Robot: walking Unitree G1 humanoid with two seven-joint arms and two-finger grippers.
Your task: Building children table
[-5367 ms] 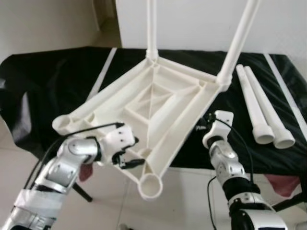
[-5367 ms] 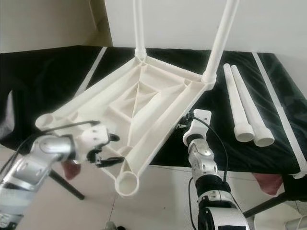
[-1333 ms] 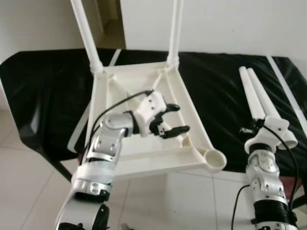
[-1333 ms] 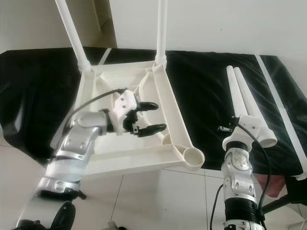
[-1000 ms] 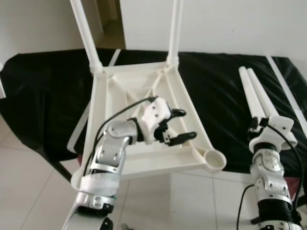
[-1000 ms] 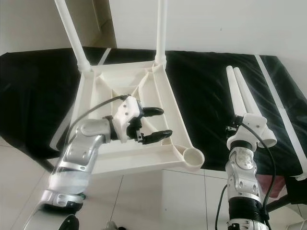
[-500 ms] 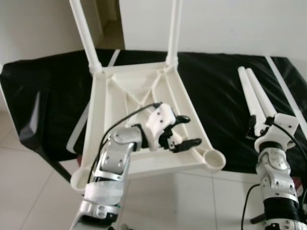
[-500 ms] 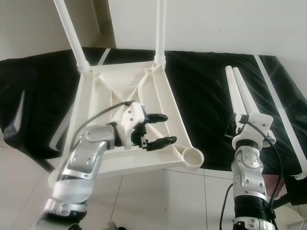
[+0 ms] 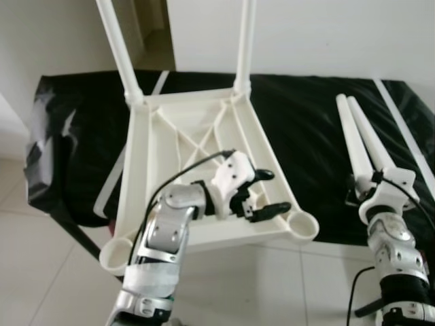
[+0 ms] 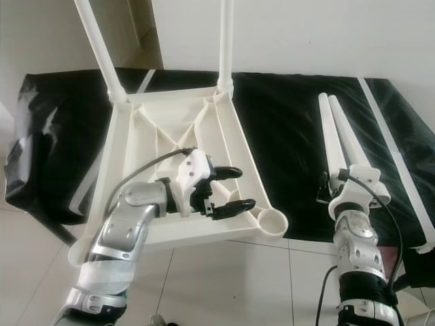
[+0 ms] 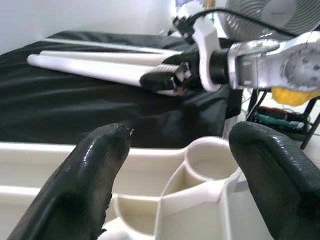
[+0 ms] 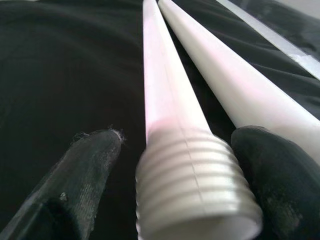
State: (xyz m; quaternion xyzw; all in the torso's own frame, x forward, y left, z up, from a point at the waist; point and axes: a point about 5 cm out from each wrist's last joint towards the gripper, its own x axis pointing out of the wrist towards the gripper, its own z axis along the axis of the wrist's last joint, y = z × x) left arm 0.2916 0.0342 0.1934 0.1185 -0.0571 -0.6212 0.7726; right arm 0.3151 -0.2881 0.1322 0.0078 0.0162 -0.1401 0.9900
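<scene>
Reaching for the nearer of two loose legs (image 10: 338,139), the right pincer (image 12: 170,175) stood wide with its fingers either side of the threaded end (image 12: 195,192), not yet closed. The upturned tabletop (image 9: 197,146) lay on the black-draped bench (image 9: 306,129), two legs already upright at its far corners, the empty socket (image 9: 302,227) at the near corner beside the left pincer (image 9: 266,193), which hovered open over the frame. A good grasp would probably close just behind the threads (never on them), so they stayed free to screw in. The second leg (image 12: 225,80) lay touching the first, so the inner finger needed care not to pinch both.
</scene>
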